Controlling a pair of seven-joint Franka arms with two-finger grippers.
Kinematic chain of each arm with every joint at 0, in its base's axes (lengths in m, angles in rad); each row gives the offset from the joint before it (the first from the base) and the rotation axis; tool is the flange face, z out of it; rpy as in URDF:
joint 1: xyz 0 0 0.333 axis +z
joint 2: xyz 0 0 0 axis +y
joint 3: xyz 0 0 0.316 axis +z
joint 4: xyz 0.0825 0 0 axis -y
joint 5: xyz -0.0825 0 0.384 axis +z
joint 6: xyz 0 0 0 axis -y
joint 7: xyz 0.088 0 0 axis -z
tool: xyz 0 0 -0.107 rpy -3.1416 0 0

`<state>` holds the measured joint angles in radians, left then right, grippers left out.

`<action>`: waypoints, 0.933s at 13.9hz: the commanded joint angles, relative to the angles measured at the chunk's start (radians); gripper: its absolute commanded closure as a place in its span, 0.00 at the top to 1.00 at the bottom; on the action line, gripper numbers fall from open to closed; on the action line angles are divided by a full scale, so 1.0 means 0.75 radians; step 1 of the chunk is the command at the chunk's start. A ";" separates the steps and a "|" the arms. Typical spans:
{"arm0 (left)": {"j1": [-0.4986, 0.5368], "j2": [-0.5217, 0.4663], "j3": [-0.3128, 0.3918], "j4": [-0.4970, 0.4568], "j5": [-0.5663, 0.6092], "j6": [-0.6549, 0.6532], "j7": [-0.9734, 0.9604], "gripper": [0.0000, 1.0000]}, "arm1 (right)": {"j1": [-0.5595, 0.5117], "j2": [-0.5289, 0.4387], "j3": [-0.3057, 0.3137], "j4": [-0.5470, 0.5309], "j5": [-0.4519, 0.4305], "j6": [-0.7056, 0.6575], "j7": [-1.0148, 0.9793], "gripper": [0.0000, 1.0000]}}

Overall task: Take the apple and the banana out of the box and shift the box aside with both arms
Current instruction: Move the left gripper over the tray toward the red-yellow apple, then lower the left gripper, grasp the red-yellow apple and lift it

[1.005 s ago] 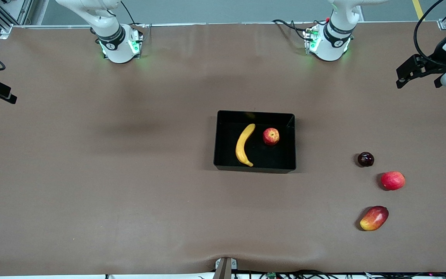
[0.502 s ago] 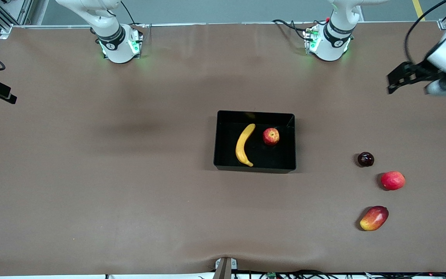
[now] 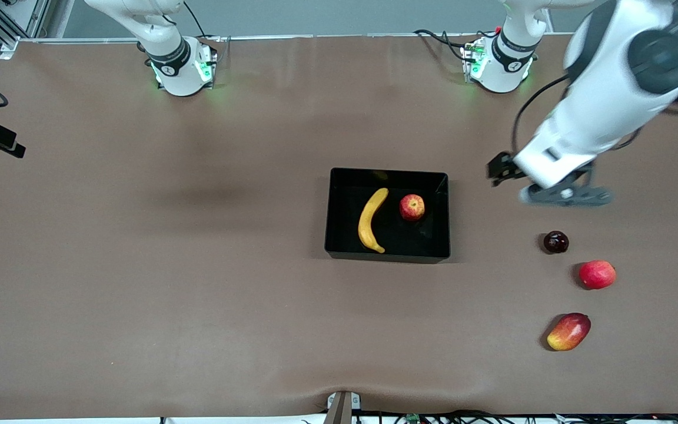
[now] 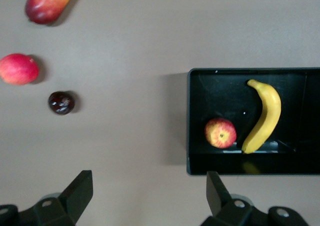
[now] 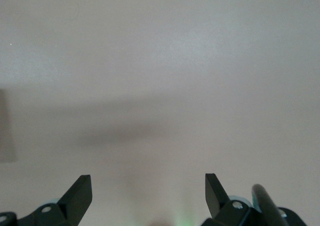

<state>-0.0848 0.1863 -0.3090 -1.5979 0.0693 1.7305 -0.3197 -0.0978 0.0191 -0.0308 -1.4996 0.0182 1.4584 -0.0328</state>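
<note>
The black box (image 3: 387, 257) stands mid-table with the yellow banana (image 3: 370, 219) and the small red apple (image 3: 412, 207) lying side by side in it. My left gripper (image 3: 562, 196) hangs open and empty over bare table, between the box and a dark round fruit (image 3: 555, 242). In the left wrist view its gripper (image 4: 150, 183) frames bare table, with the box (image 4: 189, 116), the banana (image 4: 265, 118) and the apple (image 4: 220, 133) showing. My right gripper (image 5: 148, 186) is open and empty over bare table in its wrist view. The right arm waits.
Toward the left arm's end of the table lie the dark round fruit, a larger plain red fruit (image 3: 597, 274) and a red-and-yellow mango (image 3: 568, 331), each nearer to the front camera than the last. All three also show in the left wrist view.
The left arm has swung in from the table's edge at its own end toward the box and the loose fruits. The box, the fruits and the right arm have not moved.
</note>
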 commanded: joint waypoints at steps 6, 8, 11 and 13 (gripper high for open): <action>-0.210 0.279 -0.005 -0.142 0.094 0.417 -0.455 1.00 | -0.011 -0.007 0.008 0.009 0.023 -0.003 -0.007 1.00; -0.243 0.316 -0.005 -0.180 0.161 0.464 -0.555 1.00 | -0.011 -0.007 0.008 0.009 0.023 -0.003 -0.007 1.00; -0.271 0.386 -0.007 -0.209 0.186 0.513 -0.676 1.00 | -0.013 -0.007 0.008 0.009 0.023 -0.003 -0.007 1.00; -0.278 0.418 -0.007 -0.256 0.186 0.588 -0.747 1.00 | -0.013 -0.007 0.008 0.007 0.023 -0.003 -0.007 1.00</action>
<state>-0.2868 0.4902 -0.3134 -1.7530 0.1830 2.1182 -0.8185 -0.0978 0.0191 -0.0302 -1.4995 0.0195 1.4585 -0.0328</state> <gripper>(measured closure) 0.000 0.000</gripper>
